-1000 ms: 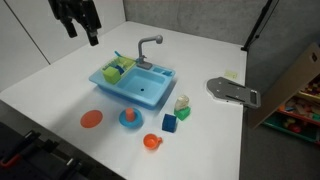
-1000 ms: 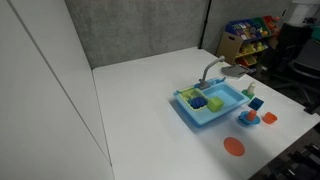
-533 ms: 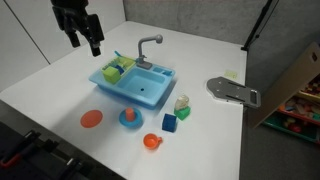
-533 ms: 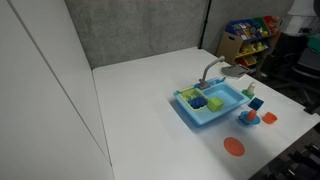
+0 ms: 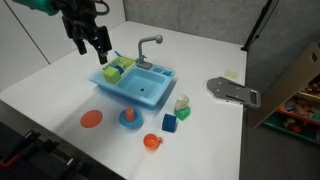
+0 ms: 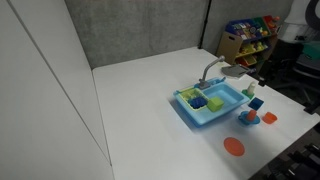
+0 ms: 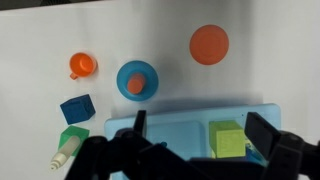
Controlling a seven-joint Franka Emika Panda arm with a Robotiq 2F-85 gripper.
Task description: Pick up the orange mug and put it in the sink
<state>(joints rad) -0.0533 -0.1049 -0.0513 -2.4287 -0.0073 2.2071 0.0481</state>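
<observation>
The orange mug [image 5: 151,142] stands on the white table in front of the blue toy sink [image 5: 140,90]; it also shows in an exterior view [image 6: 269,118] and in the wrist view [image 7: 81,66]. The sink also shows in the other views [image 6: 228,108] [image 7: 170,125]. My gripper [image 5: 93,50] hangs open and empty in the air high above the sink, far from the mug. In the wrist view its open fingers [image 7: 200,135] frame part of the sink's basin and the green block beside it.
A green block [image 7: 228,140] lies in the sink's side compartment. An orange disc [image 5: 91,119], a blue plate with an orange piece [image 5: 130,118], a blue cube [image 5: 170,124] and a green block [image 5: 183,112] lie in front of the sink. A grey tool [image 5: 232,91] lies to the right.
My gripper has moved down and right toward the sink's left end. The objects on the table have not moved.
</observation>
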